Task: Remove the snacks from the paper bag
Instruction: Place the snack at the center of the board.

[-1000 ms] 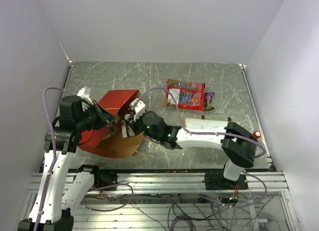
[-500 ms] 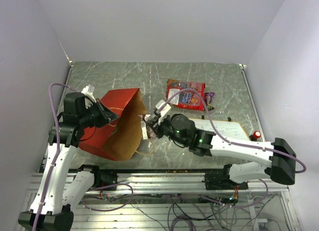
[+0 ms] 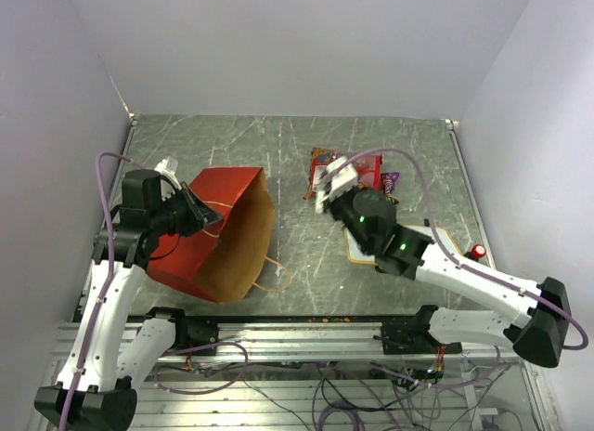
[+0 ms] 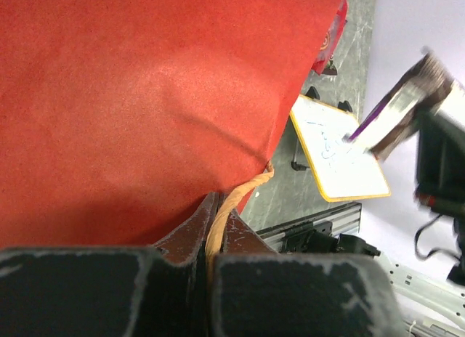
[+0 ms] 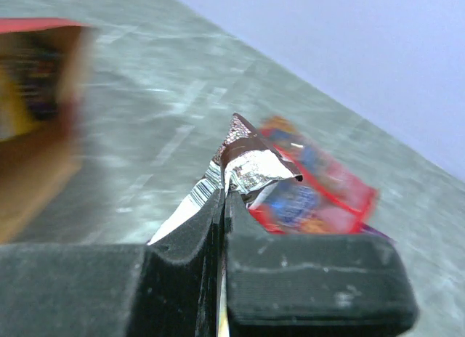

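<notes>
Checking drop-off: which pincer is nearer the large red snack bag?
Right. Right pincer hovers at the red snack bag's edge; left pincer grips the paper bag's handle, far off.

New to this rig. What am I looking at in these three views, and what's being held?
Two robot arms are bolted to a table. One picture looks down from above; the other two come from a camera on each wrist. The left gripper is shut on the twisted handle of the red paper bag. The right gripper pinches a dark foil packet. A large red snack bag, a small purple packet and a white board lie on the surface.
</notes>
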`<state>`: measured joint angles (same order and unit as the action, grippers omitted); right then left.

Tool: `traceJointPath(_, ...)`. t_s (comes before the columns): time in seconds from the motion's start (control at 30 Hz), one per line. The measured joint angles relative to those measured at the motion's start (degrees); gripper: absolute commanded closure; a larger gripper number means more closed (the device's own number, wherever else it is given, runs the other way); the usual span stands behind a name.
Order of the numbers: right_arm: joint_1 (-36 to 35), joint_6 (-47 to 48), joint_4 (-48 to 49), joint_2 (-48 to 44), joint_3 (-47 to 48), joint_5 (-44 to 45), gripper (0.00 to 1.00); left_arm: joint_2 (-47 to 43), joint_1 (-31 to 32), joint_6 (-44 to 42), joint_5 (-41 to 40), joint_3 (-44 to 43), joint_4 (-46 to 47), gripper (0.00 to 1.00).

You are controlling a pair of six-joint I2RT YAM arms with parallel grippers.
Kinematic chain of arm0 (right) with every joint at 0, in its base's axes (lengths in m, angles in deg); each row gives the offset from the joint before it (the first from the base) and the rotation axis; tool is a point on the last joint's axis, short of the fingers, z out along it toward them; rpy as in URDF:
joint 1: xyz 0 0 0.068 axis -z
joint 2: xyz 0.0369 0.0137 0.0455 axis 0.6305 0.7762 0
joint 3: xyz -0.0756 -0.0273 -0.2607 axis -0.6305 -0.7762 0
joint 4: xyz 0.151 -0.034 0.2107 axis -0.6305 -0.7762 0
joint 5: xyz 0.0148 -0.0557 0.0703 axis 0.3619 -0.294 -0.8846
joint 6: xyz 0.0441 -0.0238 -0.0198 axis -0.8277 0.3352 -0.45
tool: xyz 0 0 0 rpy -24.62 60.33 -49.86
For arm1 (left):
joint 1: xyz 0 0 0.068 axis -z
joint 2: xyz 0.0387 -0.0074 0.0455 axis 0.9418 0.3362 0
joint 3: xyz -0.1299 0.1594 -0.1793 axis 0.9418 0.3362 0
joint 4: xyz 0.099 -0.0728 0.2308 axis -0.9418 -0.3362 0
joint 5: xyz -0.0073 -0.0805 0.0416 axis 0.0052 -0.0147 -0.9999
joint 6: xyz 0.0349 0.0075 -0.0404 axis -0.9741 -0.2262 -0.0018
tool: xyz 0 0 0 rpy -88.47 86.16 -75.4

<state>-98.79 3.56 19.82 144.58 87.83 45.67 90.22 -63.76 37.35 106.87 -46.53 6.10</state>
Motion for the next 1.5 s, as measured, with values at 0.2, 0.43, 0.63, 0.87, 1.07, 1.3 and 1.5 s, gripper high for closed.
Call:
traceJointPath(0.2, 22.62, 2.49, -3.85, 1.75, 2.49, -3.56, 1.00, 1.09, 0.00, -1.11, -0.39, -1.60, -1.01, 0.93)
traceJointPath(0.43, 44.04, 3.96, -5.14, 6.25, 1.46, -16.11, 1.00, 2.25, 0.00, -2.99, -0.26, -3.02, -2.08, 0.93)
traceJointPath(0.63, 58.23, 3.56, -6.36, 15.87, 3.15, -29.79, 1.00, 2.89, 0.00, -4.15, 0.28, -4.31, -3.13, 0.93)
traceJointPath(0.87, 69.92, 3.69, -8.50, 25.62, 4.83, -43.17, 1.00, 2.82, 0.02, -4.15, 0.79, -4.31, -3.43, 0.93)
traceJointPath(1.07, 74.03, 5.31, -9.73, 33.44, 10.43, -52.02, 1.00, 2.16, 0.02, -3.98, 0.92, -4.26, -3.48, 0.93)
traceJointPath(1.3, 74.01, 9.05, -10.27, 40.22, 13.11, -59.14, 1.00, 1.68, 0.02, -3.93, 0.81, -4.26, -3.76, 0.93)
traceJointPath(1.5, 74.03, 10.54, -10.56, 43.43, 13.20, -63.58, 1.00, 1.95, 0.02, -4.02, 0.79, -4.28, -3.80, 0.93)
